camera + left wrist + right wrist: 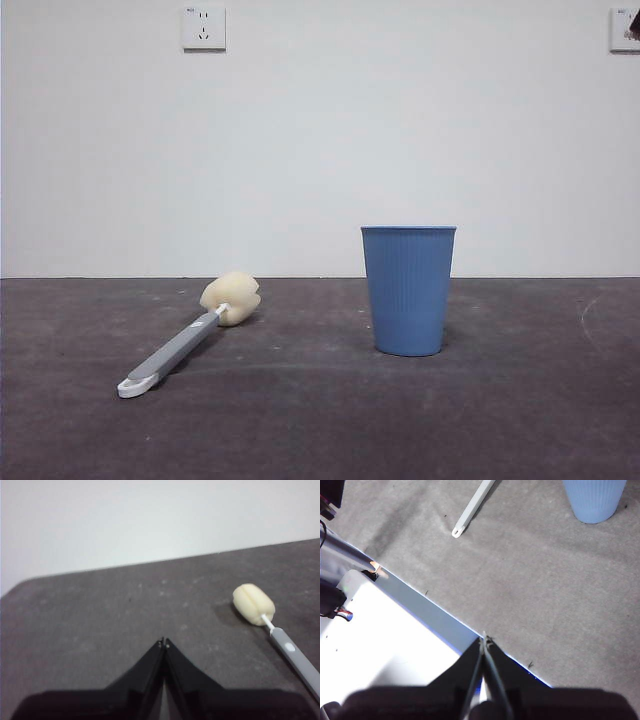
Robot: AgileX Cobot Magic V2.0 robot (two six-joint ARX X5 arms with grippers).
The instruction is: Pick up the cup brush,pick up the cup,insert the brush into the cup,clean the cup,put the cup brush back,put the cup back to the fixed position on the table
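Observation:
The cup brush (185, 343) lies flat on the table (320, 420) at the left, its cream-yellow sponge head toward the back and its white looped end toward the front. The blue ribbed cup (408, 289) stands upright to its right, apart from it. My left gripper (164, 642) is shut and empty above the table, with the cup brush (270, 622) off to one side of it. My right gripper (484, 641) is shut and empty over the table's edge, far from the cup (594, 499) and the brush handle (471, 509). Neither gripper shows in the front view.
A white wall stands behind the table with a socket (204, 28) at upper left and another (625, 28) at the top right corner. In the right wrist view, the table's edge (420, 600) runs diagonally, with a bright white surface (385, 650) below it.

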